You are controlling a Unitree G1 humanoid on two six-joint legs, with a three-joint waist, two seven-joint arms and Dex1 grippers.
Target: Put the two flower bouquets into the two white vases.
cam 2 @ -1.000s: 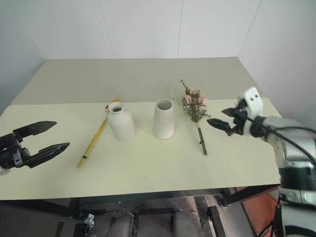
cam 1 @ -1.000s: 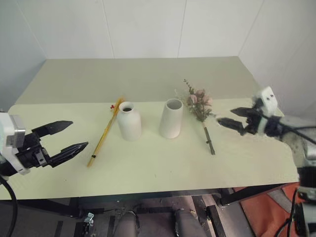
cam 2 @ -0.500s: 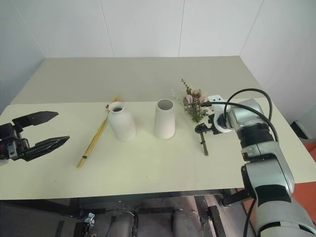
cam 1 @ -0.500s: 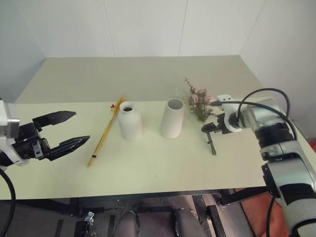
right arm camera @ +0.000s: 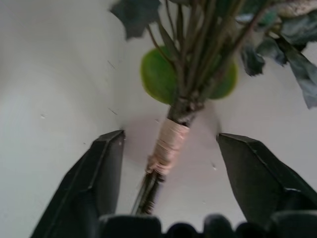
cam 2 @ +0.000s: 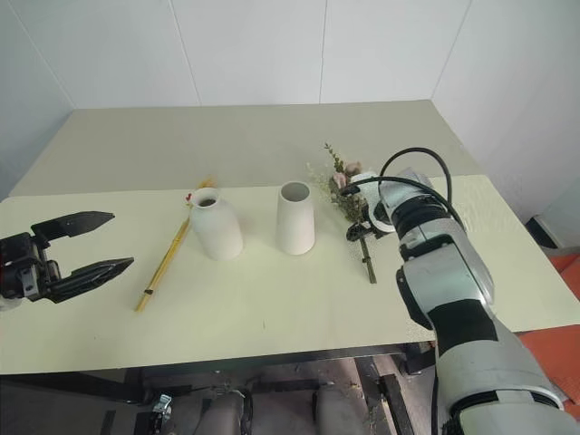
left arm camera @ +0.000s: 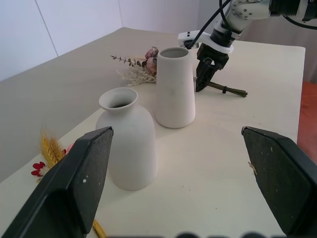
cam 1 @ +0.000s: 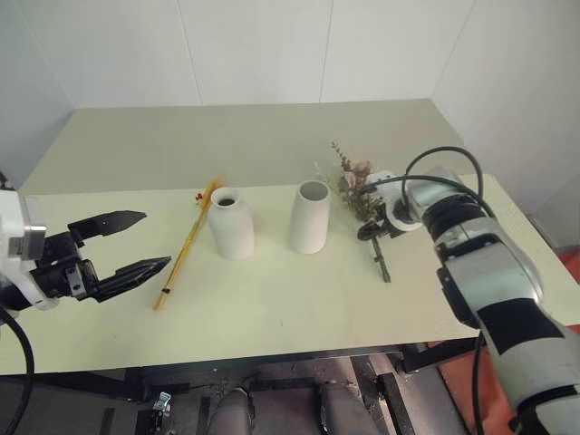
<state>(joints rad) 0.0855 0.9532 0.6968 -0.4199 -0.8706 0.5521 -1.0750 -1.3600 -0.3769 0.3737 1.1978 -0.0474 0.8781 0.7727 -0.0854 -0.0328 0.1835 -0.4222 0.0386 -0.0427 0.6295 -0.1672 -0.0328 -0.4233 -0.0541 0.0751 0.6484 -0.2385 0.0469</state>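
Neither bouquet is in a vase yet: the slim bouquet (cam 1: 188,246) lies on the surface (cam 1: 272,308) at 9 o'clock of the bottle vase (cam 1: 230,223), and the bushy bouquet (cam 1: 361,194) lies at 3 o'clock of the wide-mouthed vase (cam 1: 308,217). The right gripper (right arm camera: 168,163) is down over the bushy bouquet's bound stem, jaws spread either side and not yet pinching, while the left gripper (cam 1: 127,248) hovers apart with jaws spread. The slim bouquet's flower end is partly hidden behind the bottle vase.
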